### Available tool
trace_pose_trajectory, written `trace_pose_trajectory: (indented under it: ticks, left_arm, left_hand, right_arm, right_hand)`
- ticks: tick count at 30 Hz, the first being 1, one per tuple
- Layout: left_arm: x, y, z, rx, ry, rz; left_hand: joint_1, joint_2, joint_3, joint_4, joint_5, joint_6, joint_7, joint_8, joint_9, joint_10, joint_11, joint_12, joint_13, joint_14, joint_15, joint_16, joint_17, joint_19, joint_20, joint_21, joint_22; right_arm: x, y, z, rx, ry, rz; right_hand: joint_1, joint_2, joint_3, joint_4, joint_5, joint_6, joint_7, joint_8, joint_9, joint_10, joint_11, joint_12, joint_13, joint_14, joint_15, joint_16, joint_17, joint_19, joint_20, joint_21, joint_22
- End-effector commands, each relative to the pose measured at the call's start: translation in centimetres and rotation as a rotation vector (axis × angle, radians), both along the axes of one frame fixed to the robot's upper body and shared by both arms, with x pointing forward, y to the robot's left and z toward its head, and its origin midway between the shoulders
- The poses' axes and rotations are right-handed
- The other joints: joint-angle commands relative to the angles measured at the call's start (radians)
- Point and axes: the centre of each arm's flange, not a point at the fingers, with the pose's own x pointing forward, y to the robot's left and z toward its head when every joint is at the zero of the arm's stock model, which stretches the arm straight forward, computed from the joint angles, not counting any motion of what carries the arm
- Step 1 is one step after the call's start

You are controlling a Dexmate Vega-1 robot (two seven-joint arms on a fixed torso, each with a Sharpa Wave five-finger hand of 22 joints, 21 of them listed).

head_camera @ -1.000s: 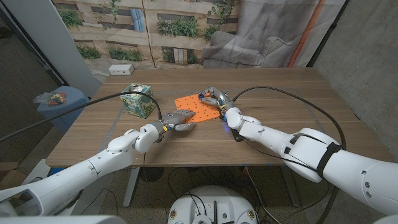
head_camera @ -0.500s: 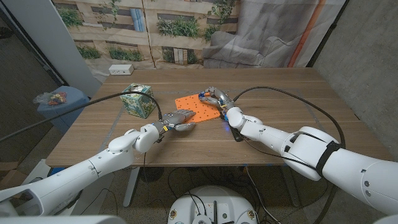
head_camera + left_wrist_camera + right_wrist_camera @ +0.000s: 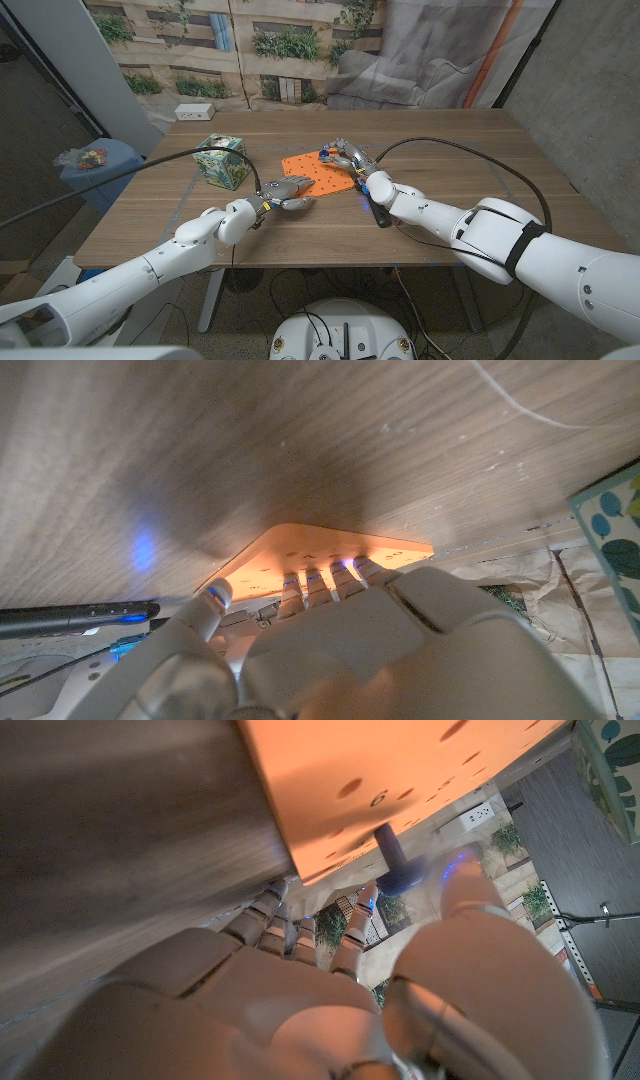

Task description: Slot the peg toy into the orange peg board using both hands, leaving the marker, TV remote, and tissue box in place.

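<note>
The right hand (image 3: 350,158) is open around the peg (image 3: 392,856), over the board's (image 3: 318,172) far edge. The left hand (image 3: 283,193) is pressing the board's near corner, fingers (image 3: 322,584) extended, holding nothing. A "6" on the board is showing legibly.

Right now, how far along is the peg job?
Partly done. The left hand presses on the near corner of the orange board, steadying it. The right hand is open around the dark peg at the board's far edge, seemingly against the surface; whether it sits in a hole is unclear. Left: drawing the right hand away from the peg. The tissue box stands apart, untouched.
</note>
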Motion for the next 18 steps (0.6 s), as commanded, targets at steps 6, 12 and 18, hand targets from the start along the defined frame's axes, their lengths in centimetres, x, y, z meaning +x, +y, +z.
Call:
trace_pose_trajectory:
  ticks: [6,12,18]
  left_arm:
    - [0.0,0.0,-0.2,0.011,0.018,0.002]
    - [0.0,0.0,-0.2,0.009,0.018,0.002]
    - [0.0,0.0,-0.2,0.009,0.015,0.004]
  left_hand:
    - [0.009,0.089,0.008,0.001,0.0,0.032,0.013,0.004,0.005,0.039,0.001,0.002,0.005,0.039,-0.061,0.003,0.003,0.005,-0.168,0.003,0.006]
    - [0.009,0.088,0.009,0.001,0.0,0.034,0.013,0.004,0.005,0.041,0.001,0.003,0.005,0.041,-0.059,0.003,0.003,0.006,-0.167,0.003,0.006]
    - [0.008,0.088,0.01,0.002,-0.001,0.036,0.014,0.004,0.006,0.042,0.002,0.002,0.005,0.042,-0.06,0.003,0.003,0.006,-0.167,0.003,0.006]
  right_arm:
    - [0.1,-0.2,0.4,-0.069,0.016,0.044]
    - [0.1,-0.6,0.8,-0.077,0.028,0.071]
    - [-0.4,-0.9,1.7,-0.083,-0.024,0.078]
  right_hand:
    - [-0.035,-0.008,-0.01,0.001,-0.008,-0.109,0.029,-0.042,-0.006,-0.079,0.025,-0.006,0.005,-0.049,0.024,-0.019,0.006,-0.054,0.018,0.0,0.0]
    - [-0.057,-0.015,-0.015,0.002,-0.011,-0.189,0.042,-0.073,-0.008,-0.122,0.048,-0.004,0.006,-0.078,0.04,-0.027,0.007,-0.095,0.035,-0.003,0.0]
    - [-0.072,-0.016,-0.018,0.005,-0.011,-0.222,0.046,-0.087,-0.009,-0.13,0.051,0.0,0.006,-0.08,0.045,-0.025,0.007,-0.114,0.04,-0.003,0.0]
